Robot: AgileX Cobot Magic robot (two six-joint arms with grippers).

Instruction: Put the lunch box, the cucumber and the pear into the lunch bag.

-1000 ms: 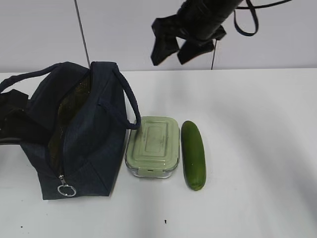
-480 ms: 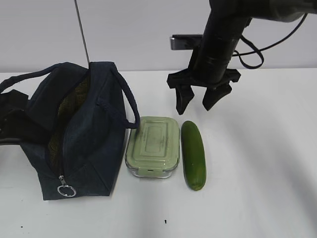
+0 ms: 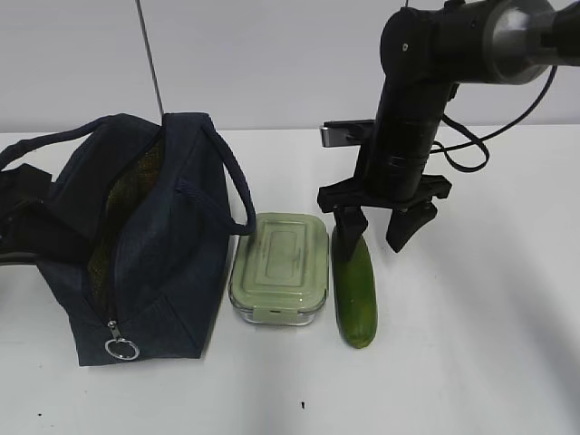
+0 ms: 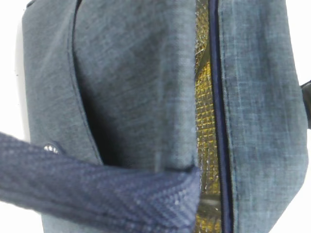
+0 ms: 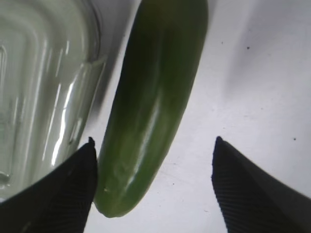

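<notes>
The navy lunch bag (image 3: 163, 254) lies at the left with its top unzipped, showing foil lining (image 4: 206, 126). Its strap handle (image 4: 97, 184) crosses the bottom of the left wrist view, right where the jaws are; the left fingers themselves are hidden. The sage-lidded lunch box (image 3: 281, 263) stands right of the bag, with the dark green cucumber (image 3: 356, 299) beside it. My right gripper (image 3: 372, 246) is open and low over the cucumber's far end. One finger sits between cucumber (image 5: 150, 87) and lunch box (image 5: 39, 87), the other on bare table. The pear is out of view.
White table (image 3: 489, 317) stretches to the right and front of the cucumber. A metal ring pull (image 3: 121, 348) hangs at the bag's near end. A thin rod (image 3: 149, 54) rises behind the bag. The second loop handle (image 3: 237, 186) arches toward the lunch box.
My right arm has come down from high above the table to the cucumber's far end, jaws open throughout. The bag, lunch box and cucumber have stayed put.
</notes>
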